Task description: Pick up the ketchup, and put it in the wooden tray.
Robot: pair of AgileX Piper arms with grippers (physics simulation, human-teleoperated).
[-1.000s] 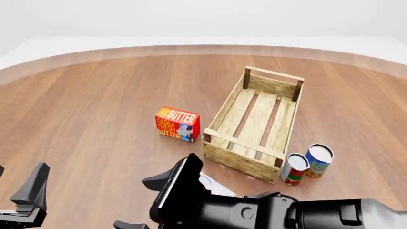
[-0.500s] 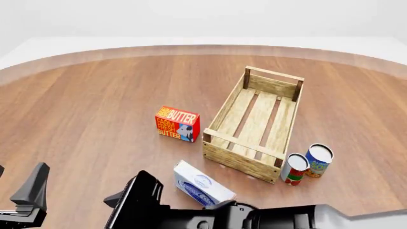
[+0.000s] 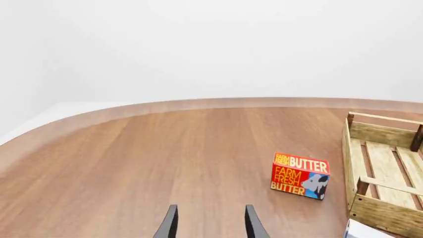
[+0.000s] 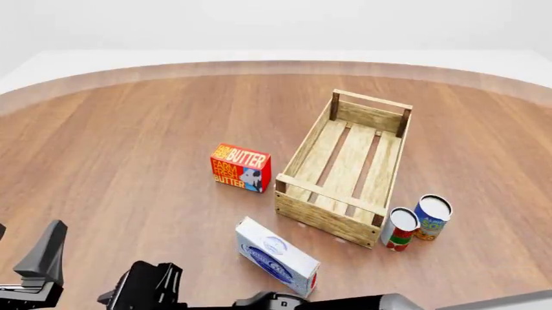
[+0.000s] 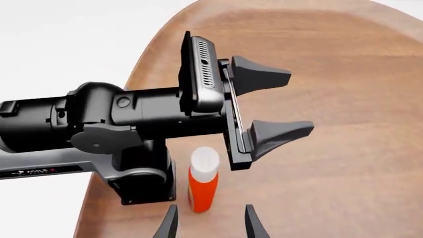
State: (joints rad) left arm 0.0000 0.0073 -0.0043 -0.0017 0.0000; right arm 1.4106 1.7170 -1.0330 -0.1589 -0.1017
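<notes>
My right arm has swung leftward along the near edge, uncovering the blue-and-white box (image 4: 276, 257). My right gripper (image 5: 208, 222) is spread, the ketchup (image 5: 202, 179) upright at its 12 o'clock, cap up, beside my left arm's base. My left gripper (image 5: 271, 104) is spread too. The wooden tray (image 4: 347, 169) runs toward 1 o'clock.

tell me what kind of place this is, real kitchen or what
Likely a simulated tabletop test scene, not a real kitchen: a bare wooden table against blank white surroundings, with groceries such as a butter box, two cans and a wooden tray laid out before two robot arms.
</notes>
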